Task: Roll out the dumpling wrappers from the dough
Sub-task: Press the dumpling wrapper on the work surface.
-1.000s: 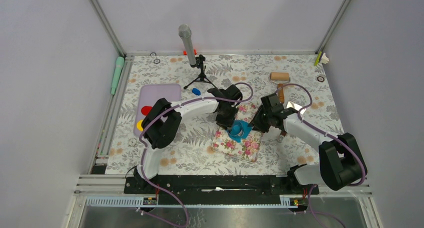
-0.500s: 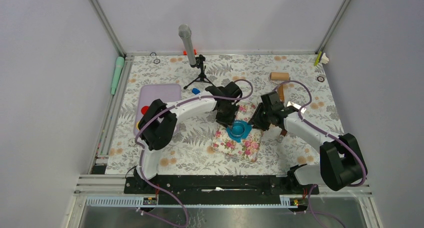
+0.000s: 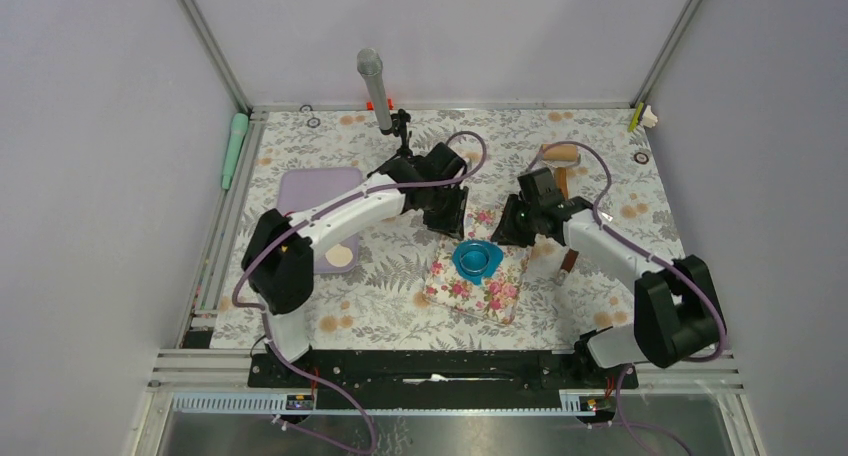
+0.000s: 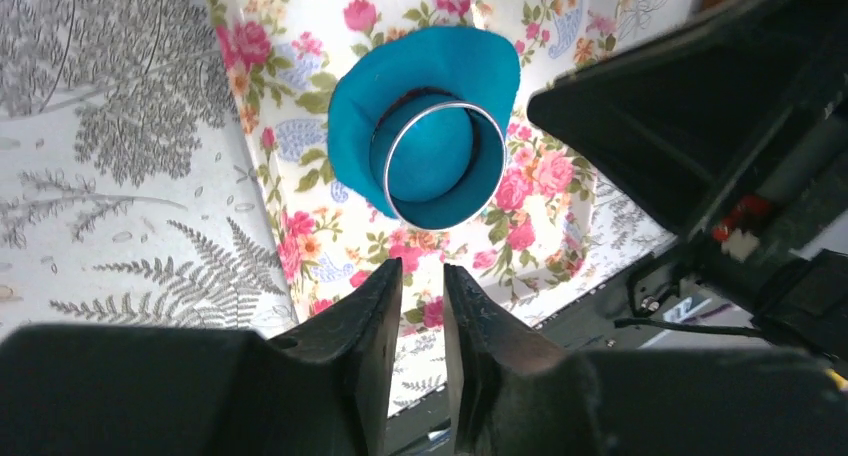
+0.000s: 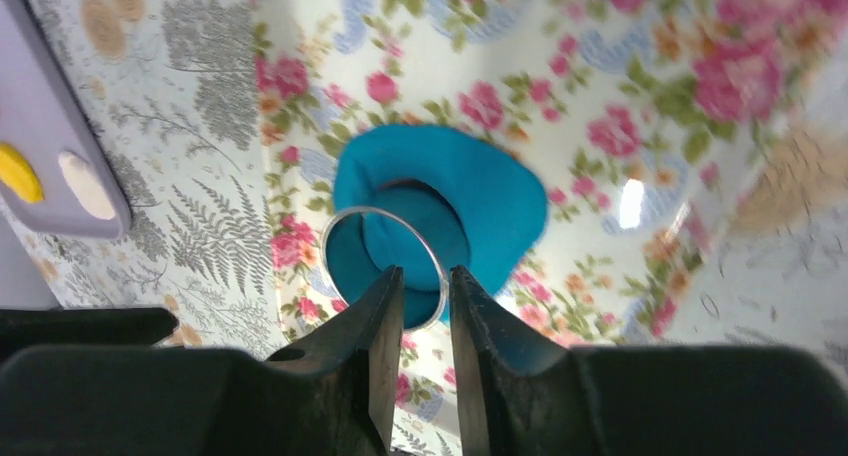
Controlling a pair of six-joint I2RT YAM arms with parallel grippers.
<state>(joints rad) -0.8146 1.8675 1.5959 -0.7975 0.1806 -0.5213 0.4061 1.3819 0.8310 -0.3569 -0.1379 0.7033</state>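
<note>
The blue dough (image 3: 477, 260) lies as a flattened, uneven sheet on the floral pink mat (image 3: 470, 291). A metal ring cutter (image 4: 437, 162) stands on it, with a round blue patch inside. Whether that patch is a cut dumpling wrapper, I cannot tell. My left gripper (image 3: 448, 219) hovers just beyond the mat's far left side. In its wrist view the left gripper (image 4: 422, 268) shows a narrow gap and holds nothing. My right gripper (image 3: 508, 230) hangs at the dough's far right. In the right wrist view the right gripper (image 5: 427, 271) is slightly open over the ring's (image 5: 385, 268) rim, and the dough (image 5: 480, 201) lies beyond.
A wooden roller (image 3: 560, 154) lies at the back right, partly behind the right arm. A lilac tray (image 3: 318, 208) with small coloured pieces sits at the left. A microphone on a tripod (image 3: 374, 84) stands at the back. A brown-handled tool (image 3: 570, 261) lies right of the mat.
Both grippers have risen. The left arm still covers part of the lilac tray. The ring stays on the dough.
</note>
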